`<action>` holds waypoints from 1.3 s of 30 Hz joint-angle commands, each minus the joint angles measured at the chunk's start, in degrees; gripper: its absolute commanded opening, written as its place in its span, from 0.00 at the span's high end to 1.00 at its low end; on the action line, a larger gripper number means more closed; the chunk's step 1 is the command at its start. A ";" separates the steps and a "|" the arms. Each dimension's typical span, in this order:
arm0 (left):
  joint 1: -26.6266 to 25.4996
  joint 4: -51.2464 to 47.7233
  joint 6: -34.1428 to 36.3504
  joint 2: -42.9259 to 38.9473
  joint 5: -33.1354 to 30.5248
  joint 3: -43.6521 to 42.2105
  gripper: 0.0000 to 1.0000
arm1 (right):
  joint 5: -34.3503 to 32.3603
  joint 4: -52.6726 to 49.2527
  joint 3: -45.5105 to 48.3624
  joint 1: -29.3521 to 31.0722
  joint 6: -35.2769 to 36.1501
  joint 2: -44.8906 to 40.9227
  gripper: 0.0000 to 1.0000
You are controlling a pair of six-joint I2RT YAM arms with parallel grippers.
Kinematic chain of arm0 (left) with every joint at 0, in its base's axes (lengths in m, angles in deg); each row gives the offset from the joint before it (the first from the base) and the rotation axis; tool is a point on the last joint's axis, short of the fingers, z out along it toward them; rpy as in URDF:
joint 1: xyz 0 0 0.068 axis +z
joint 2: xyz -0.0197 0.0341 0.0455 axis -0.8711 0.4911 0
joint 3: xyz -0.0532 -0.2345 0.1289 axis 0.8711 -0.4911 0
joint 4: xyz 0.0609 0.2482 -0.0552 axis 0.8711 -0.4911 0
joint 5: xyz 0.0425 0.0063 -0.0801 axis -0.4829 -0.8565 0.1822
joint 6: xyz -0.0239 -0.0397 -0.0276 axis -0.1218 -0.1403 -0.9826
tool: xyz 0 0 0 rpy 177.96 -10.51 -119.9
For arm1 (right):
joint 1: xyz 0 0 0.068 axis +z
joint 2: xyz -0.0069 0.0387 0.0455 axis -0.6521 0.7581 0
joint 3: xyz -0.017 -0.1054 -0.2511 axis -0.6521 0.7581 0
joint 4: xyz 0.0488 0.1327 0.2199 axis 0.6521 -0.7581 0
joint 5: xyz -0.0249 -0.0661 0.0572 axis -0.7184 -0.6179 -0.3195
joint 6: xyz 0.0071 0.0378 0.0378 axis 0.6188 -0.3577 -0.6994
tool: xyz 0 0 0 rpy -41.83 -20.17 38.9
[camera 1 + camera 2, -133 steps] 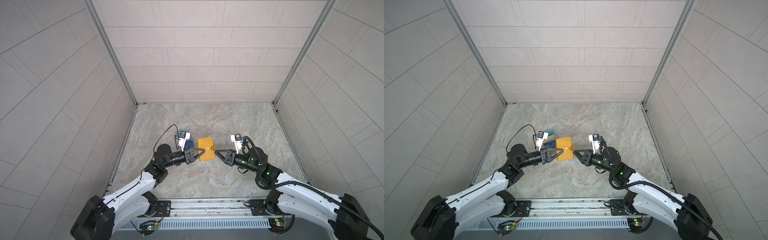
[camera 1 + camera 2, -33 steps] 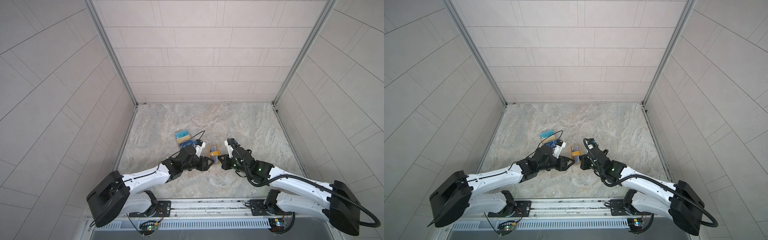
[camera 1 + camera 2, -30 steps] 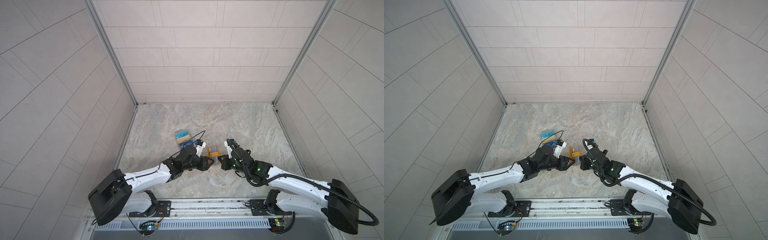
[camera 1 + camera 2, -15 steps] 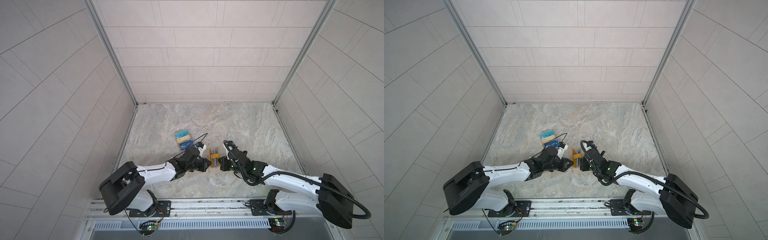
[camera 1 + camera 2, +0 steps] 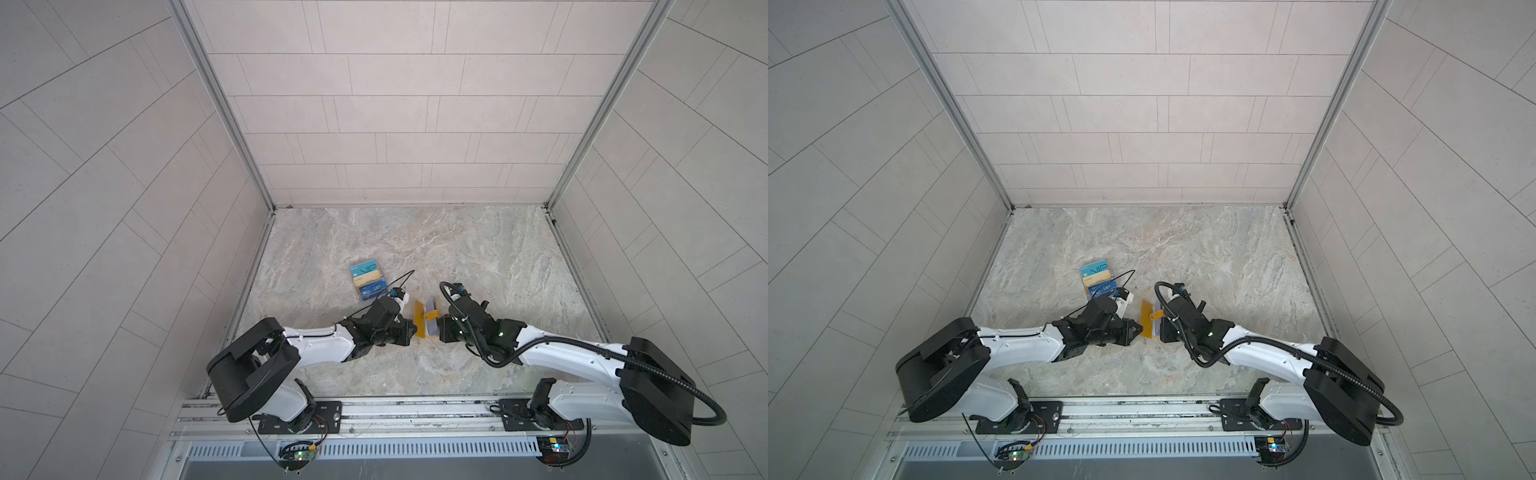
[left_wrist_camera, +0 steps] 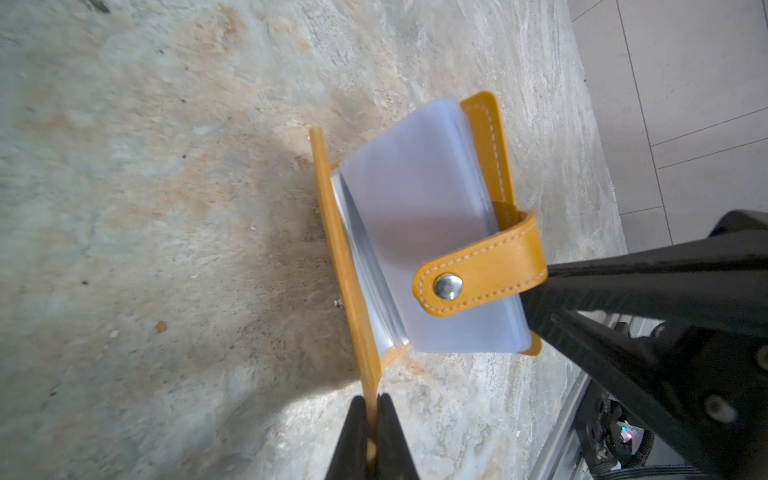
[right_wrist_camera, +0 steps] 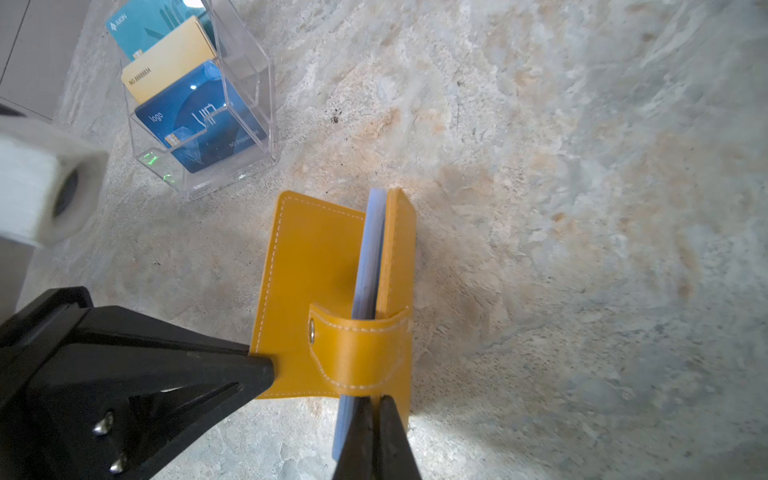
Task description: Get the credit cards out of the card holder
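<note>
Top views: the card holder (image 5: 424, 322) stands on edge on the marble tabletop (image 5: 415, 249), near the front, spread open between the two arms. The left gripper (image 5: 412, 331) meets it from one side and the right gripper (image 5: 440, 331) from the other. A clear acrylic stand (image 5: 1099, 279) with cards in it sits just behind the left arm. Both top views agree.

Left wrist: the left gripper (image 6: 371, 415) is clenched on the edge of one cover. The bluish sleeves (image 6: 424, 208) lean toward the other cover. The face that shows looks empty. The snap tab (image 6: 478, 282) is undone and lies across the sleeves. The right gripper (image 6: 536, 291) is at the far cover.

Right wrist: the right gripper (image 7: 374, 411) is pinched tight on the other cover's edge, just below the strap. The stand carries a teal card (image 7: 141, 25), a gold card (image 7: 170, 58) and a blue card (image 7: 199, 120).

Status (judgement):
- Done: holder unsnapped and opened.
- No credit cards show in the sleeves, so I cannot tell how many remain.
- I cannot tell whether the stand's cards count as the task's.
- Both claws are occupied with the covers, so one must free up to draw a card.
</note>
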 commanded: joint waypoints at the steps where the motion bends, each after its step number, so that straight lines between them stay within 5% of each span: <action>1: -0.23 -0.48 0.81 1.65 -0.47 -1.29 0.95 | 1.43 -0.53 -0.92 0.23 -0.07 1.22 1.00; 10: -0.22 0.46 0.41 3.73 -1.26 -2.01 0.96 | 5.04 1.49 -2.16 0.23 -0.79 2.30 1.00; 23: -0.25 -0.92 0.57 2.16 -2.85 -3.60 0.95 | 1.09 -6.15 -1.96 -2.56 2.10 0.18 1.00; 39: -0.23 -2.58 0.86 -1.45 -4.08 -5.61 0.81 | -3.77 -12.73 -2.42 -3.90 4.04 5.69 0.71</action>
